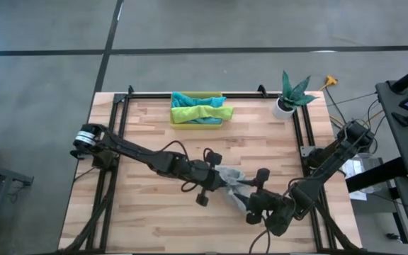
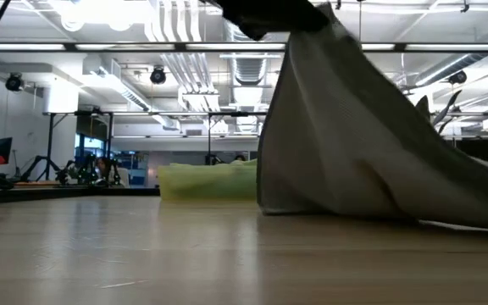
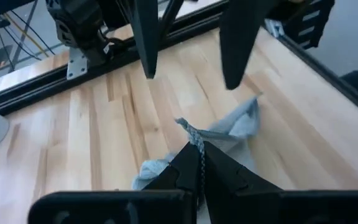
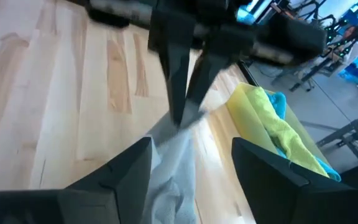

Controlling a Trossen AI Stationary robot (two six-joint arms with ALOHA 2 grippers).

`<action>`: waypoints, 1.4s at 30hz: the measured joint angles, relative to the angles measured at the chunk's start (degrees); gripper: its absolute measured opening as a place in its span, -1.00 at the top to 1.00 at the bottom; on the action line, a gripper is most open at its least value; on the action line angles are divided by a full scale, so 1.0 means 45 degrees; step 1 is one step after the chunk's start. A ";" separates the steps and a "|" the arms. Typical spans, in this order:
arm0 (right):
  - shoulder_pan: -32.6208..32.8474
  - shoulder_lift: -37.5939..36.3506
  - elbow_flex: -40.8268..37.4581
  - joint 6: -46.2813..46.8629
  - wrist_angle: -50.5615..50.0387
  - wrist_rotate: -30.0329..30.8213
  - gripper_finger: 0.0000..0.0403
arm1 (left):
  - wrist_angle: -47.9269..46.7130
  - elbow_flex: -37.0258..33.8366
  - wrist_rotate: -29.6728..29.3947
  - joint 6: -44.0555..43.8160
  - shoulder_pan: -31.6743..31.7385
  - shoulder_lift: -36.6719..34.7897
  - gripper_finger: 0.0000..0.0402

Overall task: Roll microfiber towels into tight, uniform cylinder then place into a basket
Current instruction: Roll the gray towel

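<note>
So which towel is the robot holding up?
The grey towel. The left gripper is shut on its edge and lifts it off the table. The lime green towel and teal towel lie in the basket.

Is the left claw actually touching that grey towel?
Touching. In the left wrist view, the left gripper is shut on an edge of the grey towel, pinching it between the fingertips; the right wrist view shows it too.
</note>
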 joint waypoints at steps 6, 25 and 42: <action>-0.0003 0.0000 -0.0056 0.0479 -0.0021 -0.0687 -0.09 | -0.0087 -0.0091 -0.0819 0.0004 -0.0593 -0.0448 1.00; -0.1042 0.1341 -0.0100 0.0903 0.0147 -0.3242 -0.09 | 0.0443 -0.0154 -0.3000 0.0685 -0.1841 -0.1037 1.00; -0.1142 0.1341 -0.0105 0.1066 -0.1161 -0.3293 -0.09 | 0.1551 -0.2698 -0.6090 0.0813 -0.3726 -0.3889 1.00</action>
